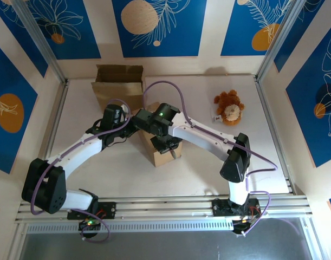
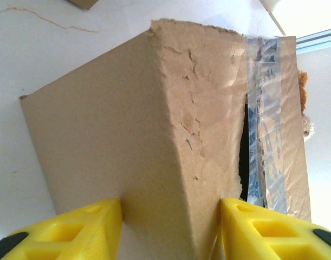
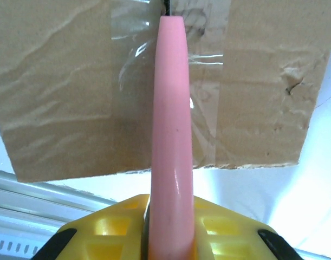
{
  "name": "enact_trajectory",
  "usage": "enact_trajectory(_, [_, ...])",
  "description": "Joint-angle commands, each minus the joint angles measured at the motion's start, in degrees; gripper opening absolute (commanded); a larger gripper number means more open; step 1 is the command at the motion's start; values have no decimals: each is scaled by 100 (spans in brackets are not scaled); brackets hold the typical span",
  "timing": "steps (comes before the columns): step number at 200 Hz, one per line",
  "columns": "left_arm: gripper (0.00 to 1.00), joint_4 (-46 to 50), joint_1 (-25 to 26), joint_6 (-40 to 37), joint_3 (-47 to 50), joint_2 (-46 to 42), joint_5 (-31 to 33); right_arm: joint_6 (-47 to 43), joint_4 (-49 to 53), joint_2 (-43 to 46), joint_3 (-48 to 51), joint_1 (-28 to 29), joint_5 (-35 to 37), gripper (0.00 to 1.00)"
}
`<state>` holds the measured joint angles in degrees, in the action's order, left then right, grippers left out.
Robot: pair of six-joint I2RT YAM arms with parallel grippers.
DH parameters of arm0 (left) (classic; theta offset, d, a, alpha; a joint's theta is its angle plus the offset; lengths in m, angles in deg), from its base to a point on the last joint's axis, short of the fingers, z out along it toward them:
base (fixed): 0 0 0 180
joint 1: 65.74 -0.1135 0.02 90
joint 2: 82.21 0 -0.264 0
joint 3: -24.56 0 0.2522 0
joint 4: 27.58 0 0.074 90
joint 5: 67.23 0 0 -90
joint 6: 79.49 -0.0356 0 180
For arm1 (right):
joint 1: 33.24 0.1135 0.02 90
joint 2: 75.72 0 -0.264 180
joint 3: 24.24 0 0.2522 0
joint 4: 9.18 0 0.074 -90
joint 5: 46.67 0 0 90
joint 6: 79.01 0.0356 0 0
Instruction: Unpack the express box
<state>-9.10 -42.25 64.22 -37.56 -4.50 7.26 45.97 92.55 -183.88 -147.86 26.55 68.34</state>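
With your left hand (image 2: 170,210) clamped across the express box (image 1: 158,156) at mid-frame from above, and your right hand (image 3: 170,214) gripping the pink cutter (image 3: 172,108), its tip pointing straight along the taped seam (image 3: 208,108), cut lengthwise; the plush toy (image 1: 228,106) sits well apart, upper right.

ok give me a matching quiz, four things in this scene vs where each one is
1 taped box
2 pink tool
3 plush toy
4 open carton

a far right of the table
b clamped by the left end effector
c far edge, left of centre
d held in the right end effector, tip at the tape seam

Pairs: 1-b, 2-d, 3-a, 4-c
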Motion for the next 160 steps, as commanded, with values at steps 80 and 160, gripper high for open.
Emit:
enact_trajectory(80, [49, 284, -63, 7, 173, 157, 83, 727, 438, 805, 969, 426, -907, 0])
enact_trajectory(160, [49, 233, -63, 27, 161, 239, 76, 1396, 484, 1329, 1512, 851, -1160, 0])
